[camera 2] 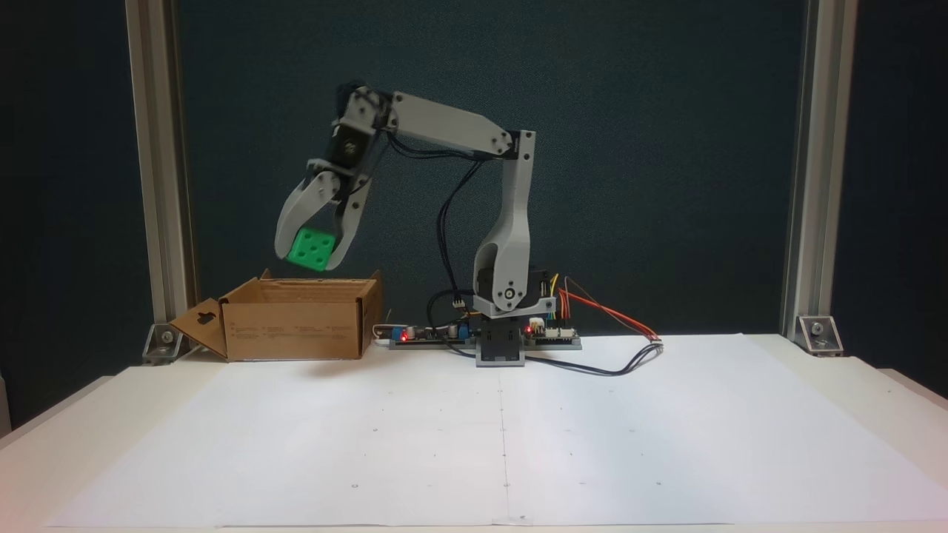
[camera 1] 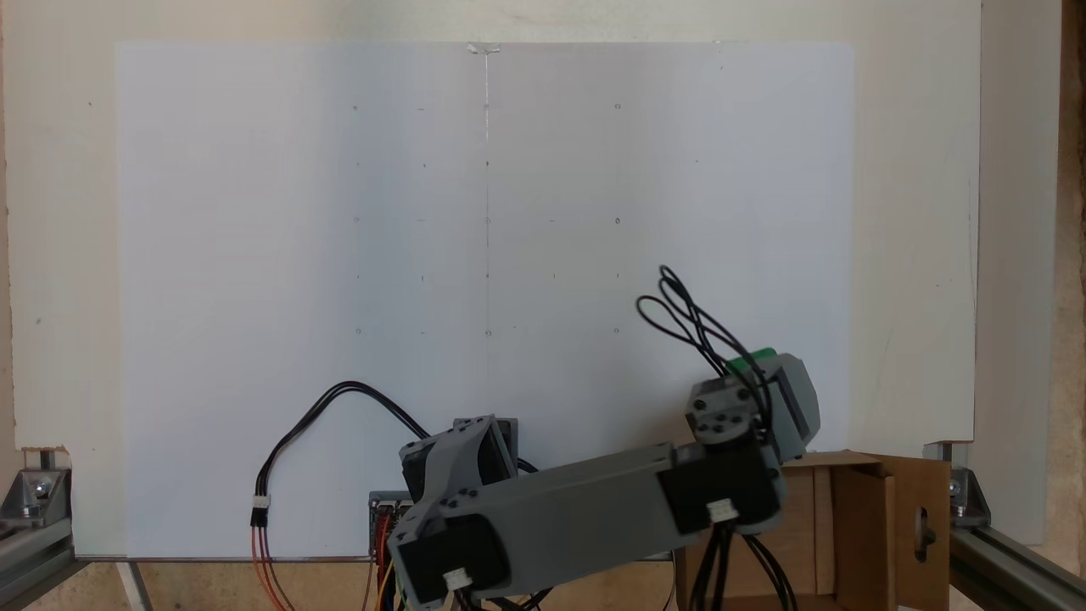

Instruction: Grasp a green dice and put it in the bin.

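Observation:
My gripper (camera 2: 312, 255) hangs in the air in front of the bin (camera 2: 296, 326), its grey fingers (camera 2: 291, 216) shut on the green dice (camera 2: 312, 248). The dice shows several sunken pips on its front face. The bin is a brown cardboard box with a flap (camera 2: 200, 326) that has a cut-out hole. Seen from above, only a green corner of the dice (camera 1: 753, 359) peeks from behind the gripper body, near the far edge of the bin (camera 1: 857, 518). The flap with the hole (camera 1: 920, 522) stands at the right there.
A large white paper sheet (camera 2: 503, 444) covers the table in front of the arm's base (camera 2: 503, 340). Circuit boards and coloured wires (camera 2: 592, 311) lie beside the base. Aluminium frame posts (camera 2: 152, 170) stand at both back corners, one right beside the bin.

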